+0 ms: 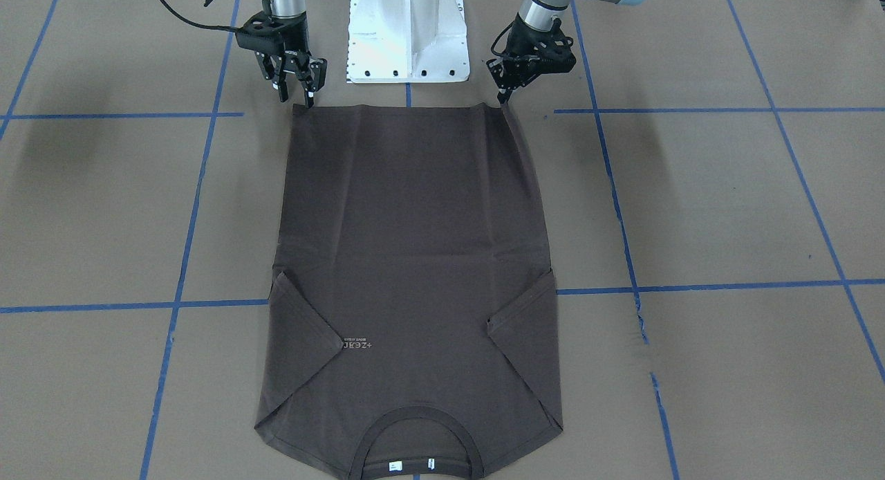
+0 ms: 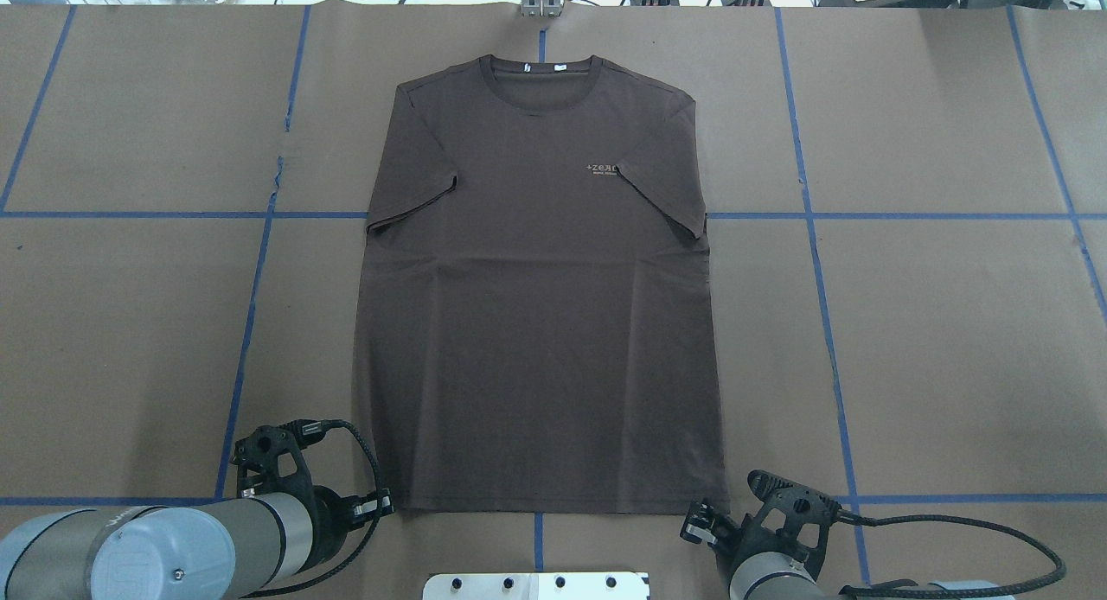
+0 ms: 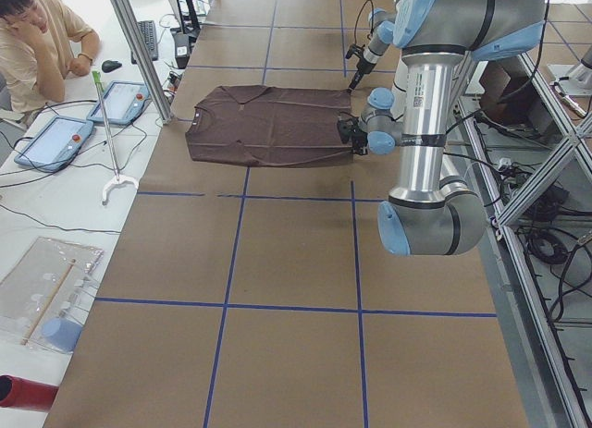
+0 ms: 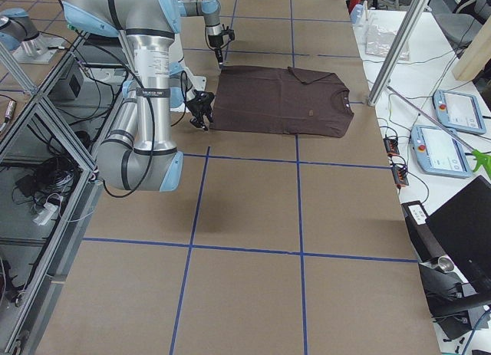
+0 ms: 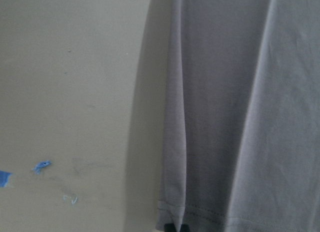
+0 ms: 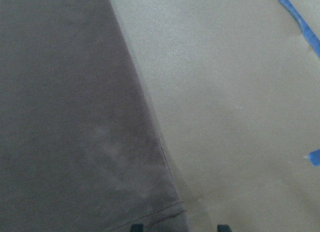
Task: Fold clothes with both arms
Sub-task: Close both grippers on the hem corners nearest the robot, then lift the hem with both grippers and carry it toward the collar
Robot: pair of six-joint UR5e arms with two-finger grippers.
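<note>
The dark brown T-shirt lies flat on the table, front up, with its hem toward the robot and its collar at the far side. Both sleeves are folded in over the chest. My left gripper sits at the hem corner on that side, fingers together. In the left wrist view its dark tip sits right at the hem of the T-shirt. My right gripper stands open over the other hem corner. In the right wrist view that corner of the T-shirt lies between the two fingertips.
The table is covered in brown paper with blue tape lines. The white pedestal base stands just behind the hem. A person sits at a side bench with tablets, beyond an aluminium post.
</note>
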